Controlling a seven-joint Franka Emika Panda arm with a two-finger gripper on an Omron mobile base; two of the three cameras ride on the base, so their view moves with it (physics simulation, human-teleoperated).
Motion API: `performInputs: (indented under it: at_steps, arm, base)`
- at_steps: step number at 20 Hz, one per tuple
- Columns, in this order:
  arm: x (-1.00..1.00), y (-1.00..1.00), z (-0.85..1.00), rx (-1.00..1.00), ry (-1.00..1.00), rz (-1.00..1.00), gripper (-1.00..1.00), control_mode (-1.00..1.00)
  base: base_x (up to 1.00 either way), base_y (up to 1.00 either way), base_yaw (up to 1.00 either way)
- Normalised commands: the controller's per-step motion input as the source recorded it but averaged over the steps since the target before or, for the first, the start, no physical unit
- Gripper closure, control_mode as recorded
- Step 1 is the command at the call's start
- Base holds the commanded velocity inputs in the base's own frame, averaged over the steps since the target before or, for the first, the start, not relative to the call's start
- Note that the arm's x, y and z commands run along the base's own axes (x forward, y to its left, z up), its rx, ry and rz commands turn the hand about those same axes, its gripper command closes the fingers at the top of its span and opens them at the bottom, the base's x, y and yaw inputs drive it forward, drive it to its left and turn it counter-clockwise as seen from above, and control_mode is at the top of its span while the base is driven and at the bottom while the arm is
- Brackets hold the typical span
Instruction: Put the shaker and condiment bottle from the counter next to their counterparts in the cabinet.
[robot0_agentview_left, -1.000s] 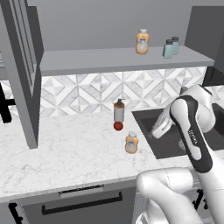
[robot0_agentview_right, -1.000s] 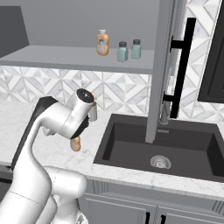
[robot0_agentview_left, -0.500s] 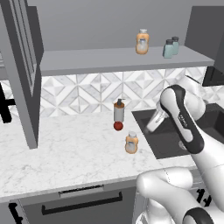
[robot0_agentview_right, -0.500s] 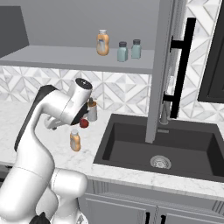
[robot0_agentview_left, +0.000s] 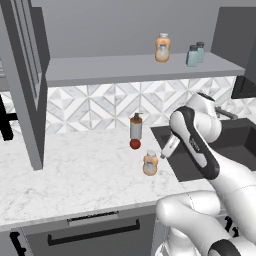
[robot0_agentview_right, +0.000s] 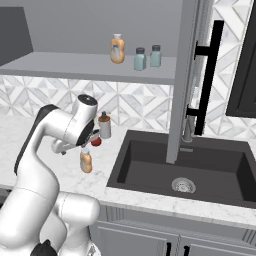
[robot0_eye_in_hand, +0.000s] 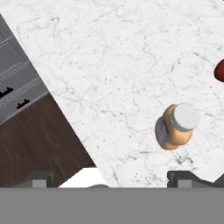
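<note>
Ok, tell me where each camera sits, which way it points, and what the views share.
Left base view: behind the arm on its left, facing forward and down over the counter and cabinet; the arm rises at lower right.
Right base view: behind on the right, facing the sink and cabinet; the arm rises at lower left.
Hand view: on the hand, looking down at the counter and bottle; the open end effector shows at the bottom.
Shared: all three show the orange bottle on the counter; both base views show the dispenser and cabinet jars.
</note>
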Motion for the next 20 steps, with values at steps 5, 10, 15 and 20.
performInputs:
  at_steps: [5,10,15,20]
  arm:
    - [0.39,0.0,-0.04,-0.03,0.0,0.0,-1.0,-1.0]
    - [0.39,0.0,-0.06,-0.01,0.0,0.0,-1.0,-1.0]
    - [0.34,0.0,-0.23,-0.06,0.0,0.0,-1.0,-1.0]
    - [0.22,0.0,-0.24,-0.08,0.0,0.0,-1.0,-1.0]
  base:
    - [0.0,0.0,0.0]
    - [0.0,0.0,0.0]
    - [0.0,0.0,0.0]
    - [0.0,0.0,0.0]
